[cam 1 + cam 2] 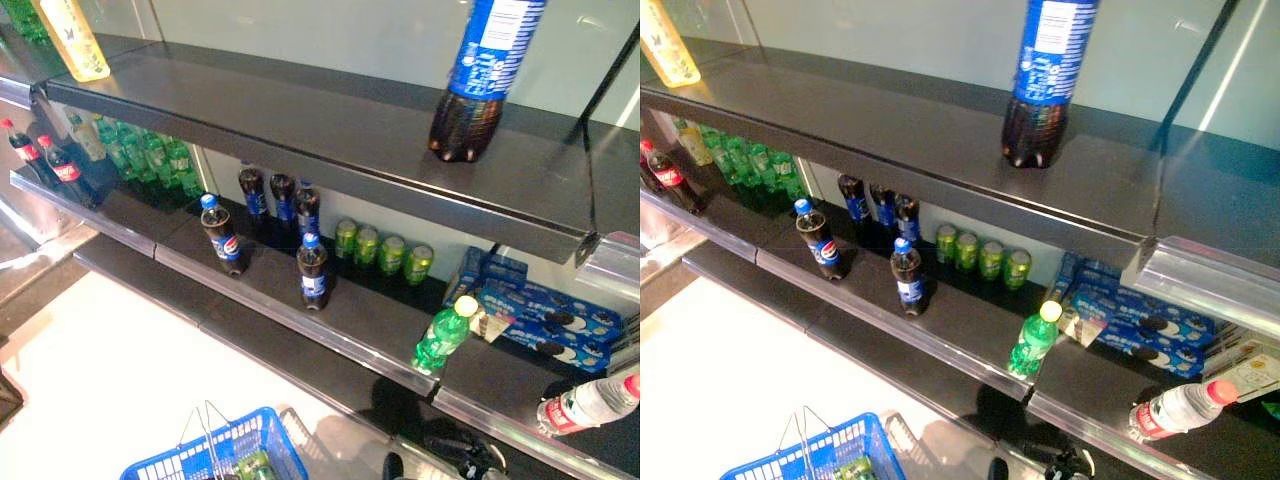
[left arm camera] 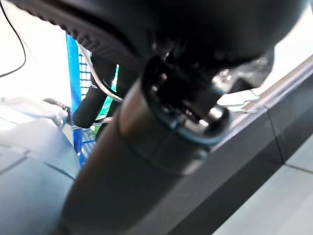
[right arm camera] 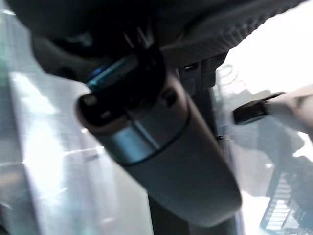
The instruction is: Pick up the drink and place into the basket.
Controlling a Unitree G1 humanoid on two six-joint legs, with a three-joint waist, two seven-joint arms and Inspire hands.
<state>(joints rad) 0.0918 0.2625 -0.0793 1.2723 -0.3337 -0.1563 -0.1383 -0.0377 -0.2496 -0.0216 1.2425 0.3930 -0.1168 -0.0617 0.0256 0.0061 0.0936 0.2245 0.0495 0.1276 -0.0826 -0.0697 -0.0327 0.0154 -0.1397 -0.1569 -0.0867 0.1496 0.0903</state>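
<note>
Basket cut off, green drink inside, half-hidden.

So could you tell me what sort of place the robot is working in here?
Most likely a shop aisle or a mock-up of one: dark shelves stocked with rows of cola bottles, green cans and biscuit boxes, plus a blue shopping basket below.

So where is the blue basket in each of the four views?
Left eye view: blue basket at the bottom edge, left of centre, held up by the left hand below the shelves.
Right eye view: bottom edge, further left.
Left wrist view: blue mesh behind the hand.
Right wrist view: cannot tell.
Shared landmark: green bottle at the shelf edge.
</note>
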